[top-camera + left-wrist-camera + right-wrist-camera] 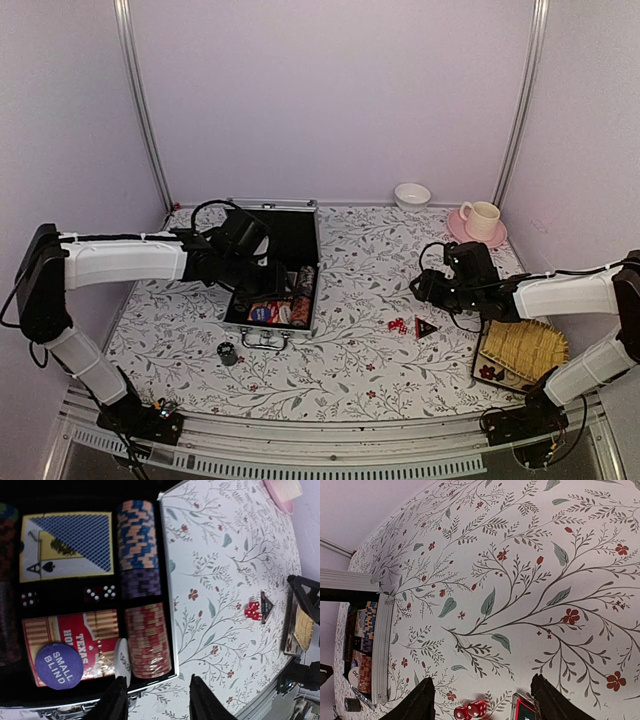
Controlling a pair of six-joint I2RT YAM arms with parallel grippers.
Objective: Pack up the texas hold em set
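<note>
Silver aluminium rims the open briefcase (pixel 295 232), whose black lining holds most of the texas hold em set. The left gripper (pixel 156 680) hovers over its near right corner with its fingers (pixel 114 702) spread and nothing between them. Just ahead of that gap lies the red chip stack (pixel 147 640), with the purple chip stack (pixel 140 582) and the blue and orange chip stack (pixel 136 535) in line farther ahead. To the left of the red stack sit a white button (pixel 122 660), the purple small blind button (pixel 59 666) and the red card box (pixel 75 635) beneath it. Beyond these are two dark dice (pixel 100 593) and a deck of cards (pixel 67 545) showing an ace of spades. The right gripper (pixel 482 679) hangs over the floral table (pixel 350 370), well apart from the case, its fingers also spread wide and empty. Close below it, between the fingertips, lie the red dice (pixel 470 710), with the black-red triangular marker (pixel 525 711) just beside them, both on the cloth outside the case. Behind that gripper, toward its arm's base, sits the yellow woven tray (pixel 520 350), and farther toward the back wall stand a cream cup and pink saucer (pixel 480 220) and a white bowl (pixel 412 195). A small black object (pixel 227 353) sits on the cloth near the case's metal handle (pixel 262 340).
</note>
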